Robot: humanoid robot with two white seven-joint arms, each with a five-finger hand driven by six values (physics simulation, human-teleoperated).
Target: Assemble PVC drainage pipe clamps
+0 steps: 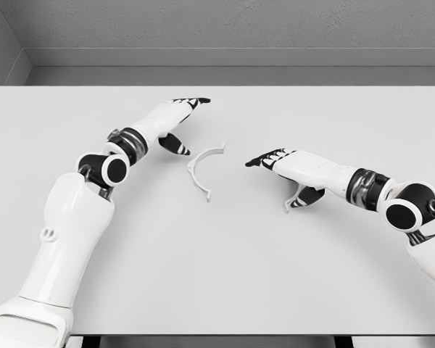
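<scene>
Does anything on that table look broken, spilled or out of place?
Nothing stands out. One white curved plastic clamp half lies flat on the white table between the open left hand and right hand; nothing looks broken or spilled.

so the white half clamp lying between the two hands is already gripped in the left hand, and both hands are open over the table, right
Not quite. In the head view the white half clamp lies free on the table, apart from the left hand. The rest holds: it lies between the two hands, and the right hand is open too.
</scene>
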